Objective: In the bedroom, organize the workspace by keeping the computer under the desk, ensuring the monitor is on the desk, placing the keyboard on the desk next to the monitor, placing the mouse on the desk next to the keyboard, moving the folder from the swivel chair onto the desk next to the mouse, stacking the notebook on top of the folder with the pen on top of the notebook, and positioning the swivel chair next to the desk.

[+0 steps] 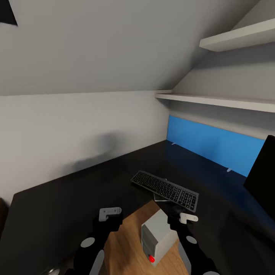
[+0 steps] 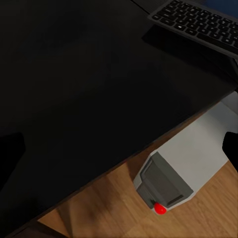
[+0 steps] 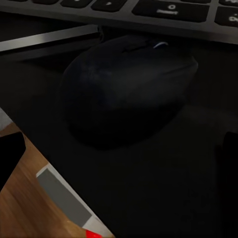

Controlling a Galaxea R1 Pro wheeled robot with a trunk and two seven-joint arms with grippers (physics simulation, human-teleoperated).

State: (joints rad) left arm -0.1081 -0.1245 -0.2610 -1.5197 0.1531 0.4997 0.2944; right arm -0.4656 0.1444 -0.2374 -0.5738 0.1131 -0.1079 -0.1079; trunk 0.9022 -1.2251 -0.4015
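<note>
Plainly, the right gripper (image 1: 179, 214) hung just above the mouse (image 3: 129, 87), its fingers spread to either side of it and pinching nothing, probably poised to grasp it. The mouse sat on the desk (image 1: 76, 191) just beside the keyboard (image 1: 165, 190), at the keyboard's near edge. The left gripper (image 1: 110, 217) was also spread and empty. Beyond the keyboard stood the monitor (image 1: 263, 172), cut off by the frame. The computer (image 1: 158, 235) stood near the desk's edge, partly hidden; black-on-black blurred the mouse's outline.
</note>
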